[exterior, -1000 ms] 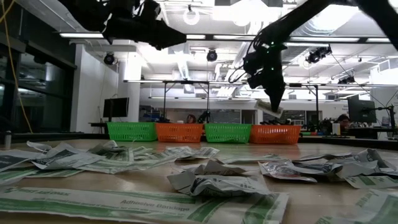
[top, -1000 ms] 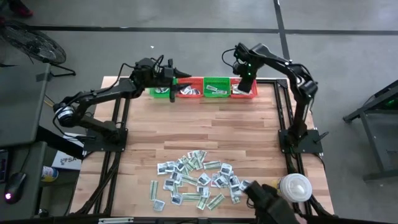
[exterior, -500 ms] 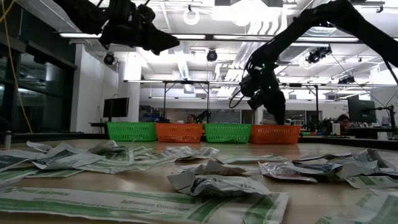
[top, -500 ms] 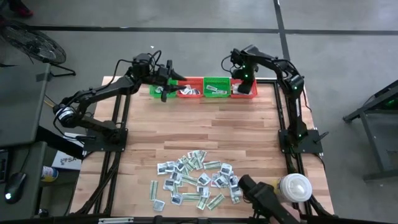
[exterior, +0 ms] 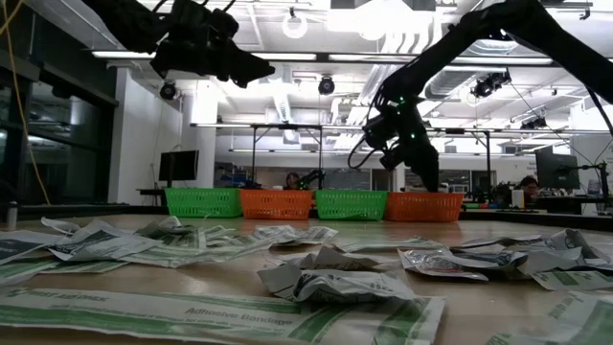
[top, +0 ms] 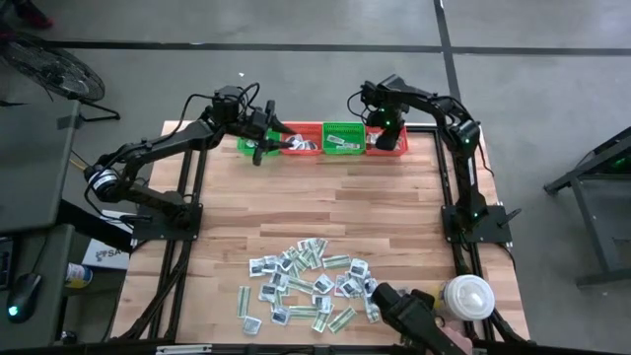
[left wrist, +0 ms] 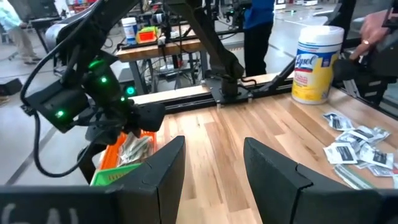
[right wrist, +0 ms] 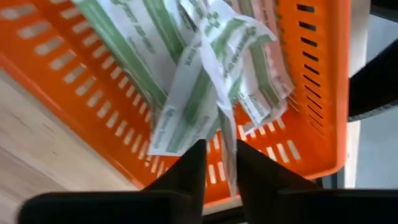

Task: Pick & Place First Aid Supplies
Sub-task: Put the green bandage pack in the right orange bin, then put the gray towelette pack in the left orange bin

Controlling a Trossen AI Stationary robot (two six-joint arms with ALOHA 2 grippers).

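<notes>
I'm running this in a robotics lab: 2 arms on a wooden bench [top: 315,212], exposed ceiling ducts [exterior: 287,96], monitors [exterior: 179,165] and workstations [exterior: 556,172] behind.

The dark object [top: 419,320] at the table's near edge is cut off by the high view's border. Prints on the heaped packets [top: 311,286] are illegible in the high view. Contents of the far baskets [exterior: 311,204] are possibly hidden behind their walls in the low view.

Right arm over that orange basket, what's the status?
Right gripper inside orange basket, jaws narrowly apart around a green-striped packet. Left gripper open above the baskets. Nothing blocking.
</notes>
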